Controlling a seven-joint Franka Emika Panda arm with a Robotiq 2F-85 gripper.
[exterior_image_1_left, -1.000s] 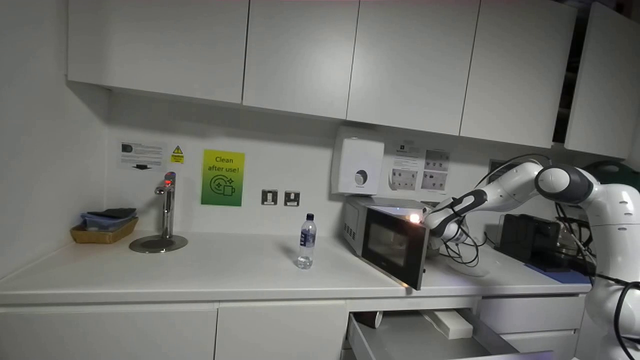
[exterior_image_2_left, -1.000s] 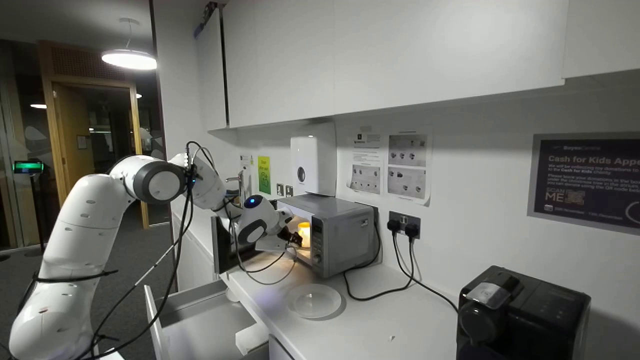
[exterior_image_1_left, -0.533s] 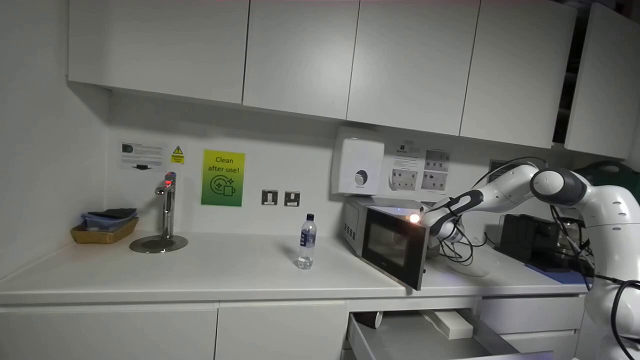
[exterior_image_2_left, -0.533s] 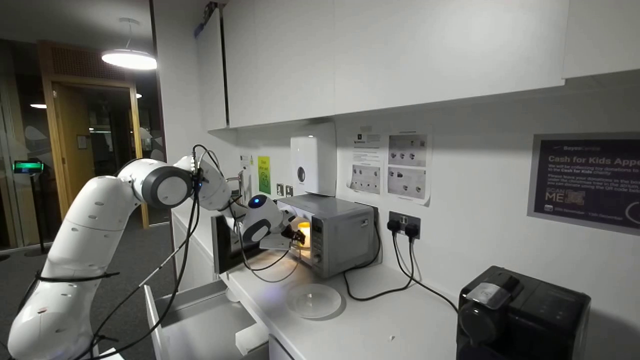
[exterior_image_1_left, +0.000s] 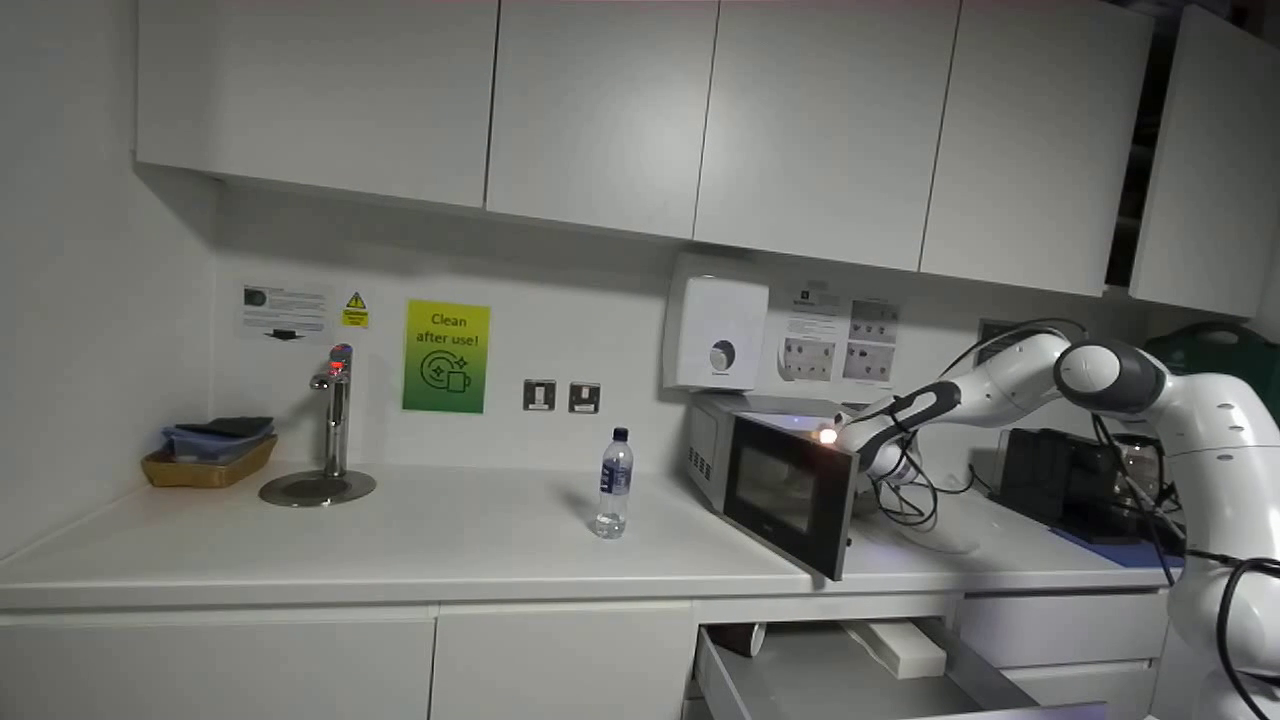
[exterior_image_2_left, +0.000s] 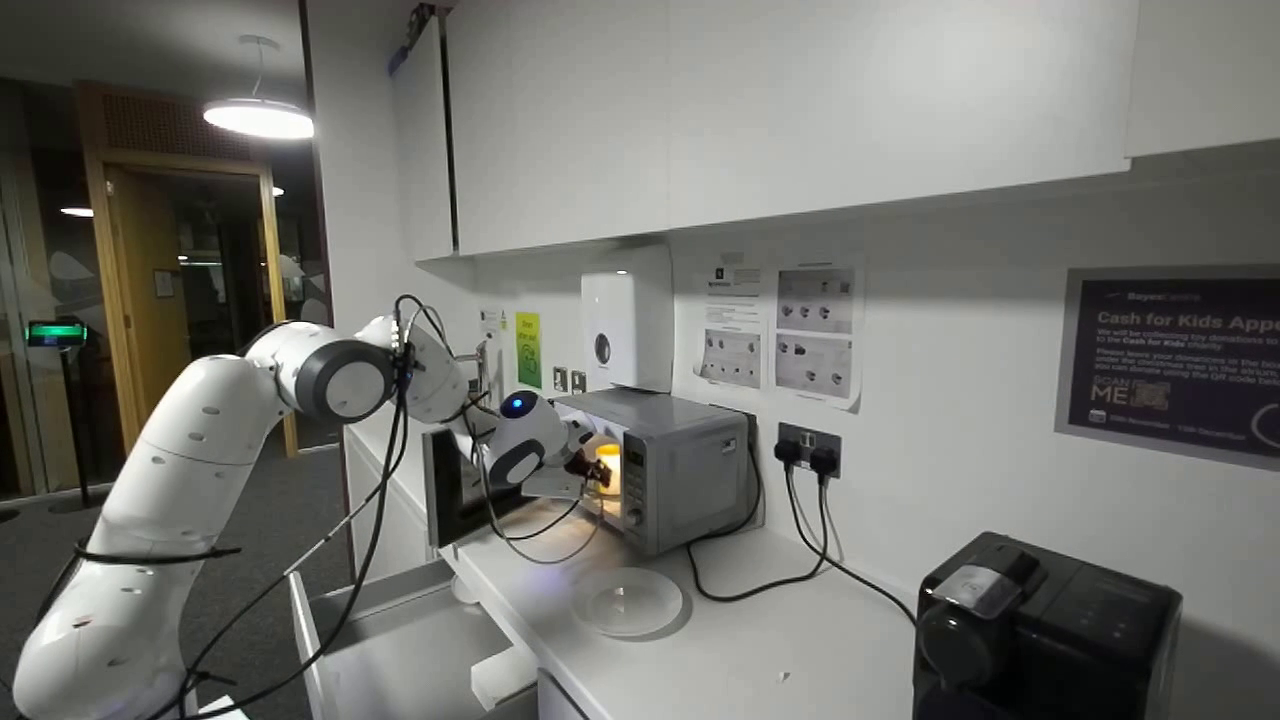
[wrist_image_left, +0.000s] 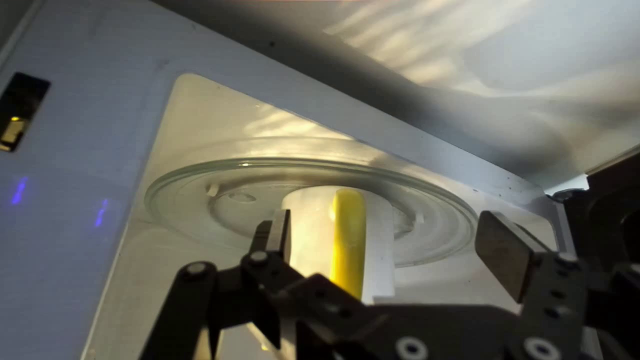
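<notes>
The end effector (wrist_image_left: 386, 222) stands spread, the yellow handle (wrist_image_left: 349, 240) of the white mug (wrist_image_left: 306, 225) showing between its fingers (wrist_image_left: 502, 250) — turned outward, probably easy to reach; contact can't be told. The mug is inside the microwave (exterior_image_2_left: 695, 475), its door (exterior_image_1_left: 785, 492) open, giving the arm (exterior_image_2_left: 200, 420) room. Green sign (exterior_image_1_left: 445, 355): "Clean after use!" — dark poster (exterior_image_2_left: 1170, 370): "Cash for Kids"

White arm (exterior_image_2_left: 210, 425), grey joint rings (exterior_image_2_left: 312, 385), black cables (exterior_image_2_left: 402, 385), black hand (wrist_image_left: 385, 237).
</notes>
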